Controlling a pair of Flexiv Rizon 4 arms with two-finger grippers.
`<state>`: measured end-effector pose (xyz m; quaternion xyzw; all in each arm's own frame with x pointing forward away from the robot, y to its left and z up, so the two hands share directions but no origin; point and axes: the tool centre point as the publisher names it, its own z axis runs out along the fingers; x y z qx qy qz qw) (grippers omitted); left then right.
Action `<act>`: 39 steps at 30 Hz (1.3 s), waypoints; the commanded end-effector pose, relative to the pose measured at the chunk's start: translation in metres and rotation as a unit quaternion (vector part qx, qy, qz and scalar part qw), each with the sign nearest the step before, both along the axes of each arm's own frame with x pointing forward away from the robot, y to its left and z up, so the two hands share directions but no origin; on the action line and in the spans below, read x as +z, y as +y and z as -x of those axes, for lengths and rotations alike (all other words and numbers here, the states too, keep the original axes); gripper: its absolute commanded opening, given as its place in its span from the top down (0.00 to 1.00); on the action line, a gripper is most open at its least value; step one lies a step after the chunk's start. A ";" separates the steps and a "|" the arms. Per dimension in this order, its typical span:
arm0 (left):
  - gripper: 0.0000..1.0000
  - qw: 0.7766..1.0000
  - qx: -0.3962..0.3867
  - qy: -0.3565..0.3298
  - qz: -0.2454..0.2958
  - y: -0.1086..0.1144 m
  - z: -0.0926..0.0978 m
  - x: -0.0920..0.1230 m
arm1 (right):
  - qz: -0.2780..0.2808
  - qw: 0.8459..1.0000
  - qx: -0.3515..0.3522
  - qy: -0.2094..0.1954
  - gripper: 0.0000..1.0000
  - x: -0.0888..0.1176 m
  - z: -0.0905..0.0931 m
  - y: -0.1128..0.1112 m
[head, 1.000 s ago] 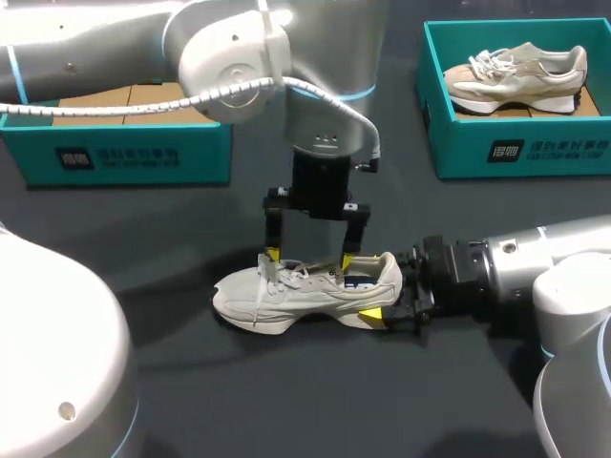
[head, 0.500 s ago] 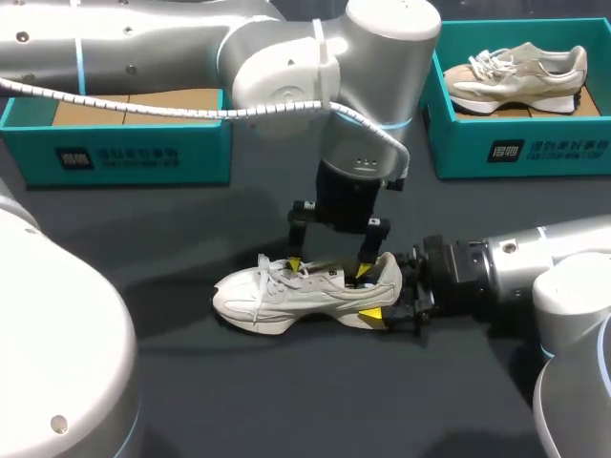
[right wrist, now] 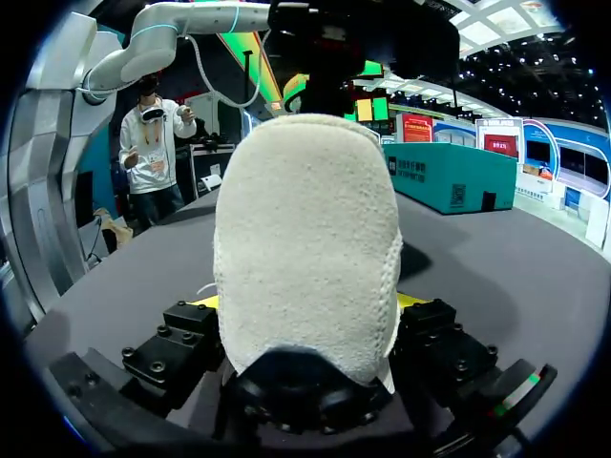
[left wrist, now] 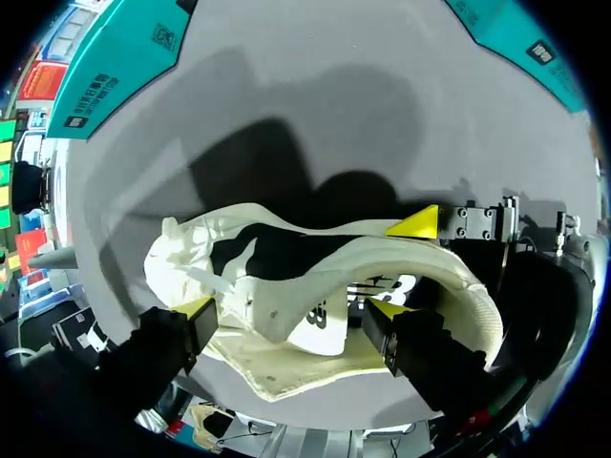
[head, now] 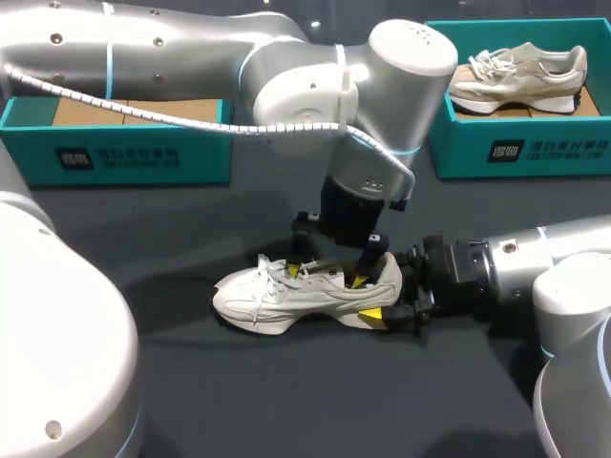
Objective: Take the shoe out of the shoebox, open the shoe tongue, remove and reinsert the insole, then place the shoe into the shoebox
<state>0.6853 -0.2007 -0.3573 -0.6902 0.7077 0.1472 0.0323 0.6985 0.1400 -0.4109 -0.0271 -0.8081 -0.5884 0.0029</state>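
Print on left shoebox [head: 134, 157], right shoebox [head: 535, 153]: too small to read.

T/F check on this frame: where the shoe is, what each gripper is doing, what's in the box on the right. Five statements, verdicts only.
1. The white shoe stands on the table, not in a shoebox. True.
2. The right gripper is clear of the white shoe. False: it is shut on the shoe's heel, with a finger at each side.
3. The left gripper is above the white shoe's opening, with its fingers spread and its tips down in it. True.
4. The right shoebox is empty. False: a second shoe lies in it.
5. The white shoe's toe points toward the right arm. False: the heel faces that arm and the toe points away.
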 end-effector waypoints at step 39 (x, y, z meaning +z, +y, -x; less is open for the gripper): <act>0.18 0.996 0.000 0.004 -0.091 0.046 0.002 0.024 | 0.002 1.000 0.000 0.000 1.00 -0.002 -0.001 0.003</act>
